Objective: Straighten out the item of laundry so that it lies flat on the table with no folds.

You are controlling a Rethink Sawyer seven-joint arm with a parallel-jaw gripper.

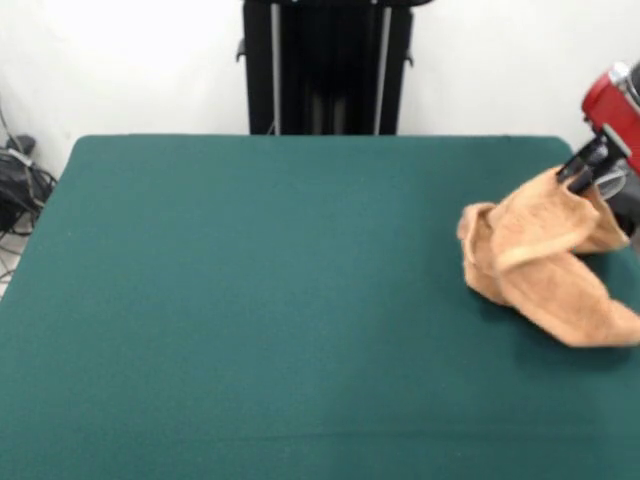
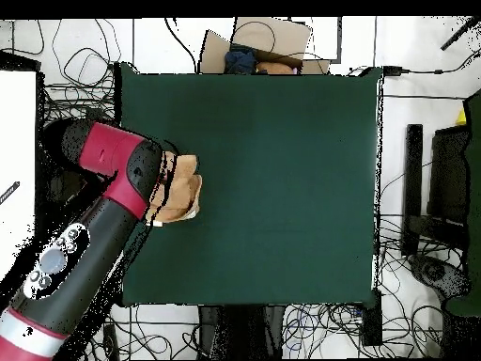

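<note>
Gripper pinching raised edge of towel, black fingertips closing on cloth at table's right edge in front view. Towel bunching in folds below, not overhanging. My guess: pulling it inward toward open green centre, keeping lift low, would be working best. Count: one gripper, one towel, one table.

The towel is light orange-tan terry cloth, bunched into a crumpled heap with thick folds lapping over one another rather than lying flat. It sits on the dark green table hard by one side edge, roughly midway along that edge, with one lobe reaching toward the rim. Its upper corner is raised off the surface.
</note>
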